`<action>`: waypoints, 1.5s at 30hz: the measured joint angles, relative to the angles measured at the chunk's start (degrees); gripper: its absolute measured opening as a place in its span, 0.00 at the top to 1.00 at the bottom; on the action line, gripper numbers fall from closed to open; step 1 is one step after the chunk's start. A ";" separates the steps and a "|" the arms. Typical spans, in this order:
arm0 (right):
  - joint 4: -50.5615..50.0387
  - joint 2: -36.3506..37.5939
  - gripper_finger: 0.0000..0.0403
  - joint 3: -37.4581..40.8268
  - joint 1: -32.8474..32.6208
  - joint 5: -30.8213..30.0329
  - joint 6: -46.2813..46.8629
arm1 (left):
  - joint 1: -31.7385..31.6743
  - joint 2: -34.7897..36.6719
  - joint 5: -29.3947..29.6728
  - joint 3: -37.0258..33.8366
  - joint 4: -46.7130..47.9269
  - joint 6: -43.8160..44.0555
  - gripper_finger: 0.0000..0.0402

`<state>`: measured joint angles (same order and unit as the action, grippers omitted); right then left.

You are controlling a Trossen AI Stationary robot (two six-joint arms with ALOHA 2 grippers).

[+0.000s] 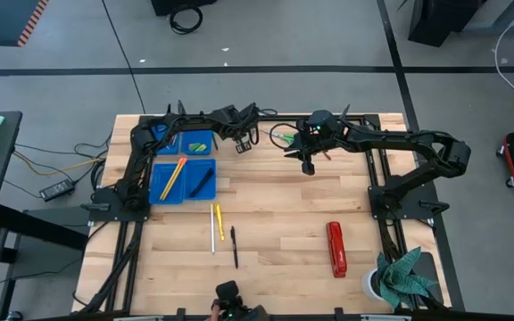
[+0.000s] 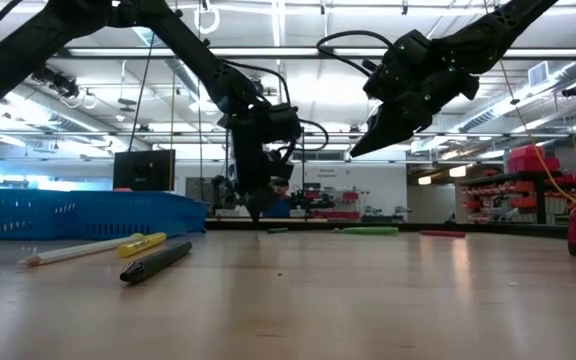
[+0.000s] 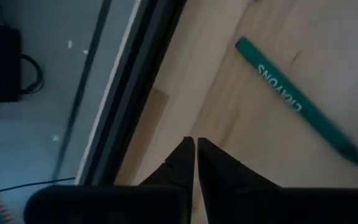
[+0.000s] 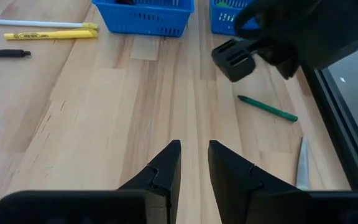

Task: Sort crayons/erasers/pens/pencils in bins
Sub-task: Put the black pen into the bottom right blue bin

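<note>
The left gripper (image 3: 196, 146) is seen low at the table's (image 1: 275, 223) far edge, jaws nearly shut on nothing. A green crayon (image 3: 300, 102) (lettered along its length) is noted flat just beside it, lying at a slant to that edge. The right gripper (image 4: 194, 149) is held raised, jaws partly open and empty.

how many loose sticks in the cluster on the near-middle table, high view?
3: a white pencil, a yellow crayon right beside it, and a black pen just right of both. All lie on bare wood, outside the bins.
</note>
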<state>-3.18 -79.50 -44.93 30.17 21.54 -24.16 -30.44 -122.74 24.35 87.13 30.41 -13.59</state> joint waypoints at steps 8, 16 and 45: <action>0.17 0.00 0.78 0.00 0.00 0.00 -0.82 | -0.26 0.13 -12.29 2.72 3.72 10.33 0.94; 0.15 0.00 0.78 0.01 -0.10 0.00 -0.92 | 0.61 0.28 -19.31 10.22 6.96 10.99 0.95; 0.83 0.00 0.78 0.00 -0.09 0.00 -0.55 | -5.38 -5.95 -27.75 11.15 7.06 14.28 0.93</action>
<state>-2.35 -79.50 -44.92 30.09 21.54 -24.72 -35.83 -128.68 -3.40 98.28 37.47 0.69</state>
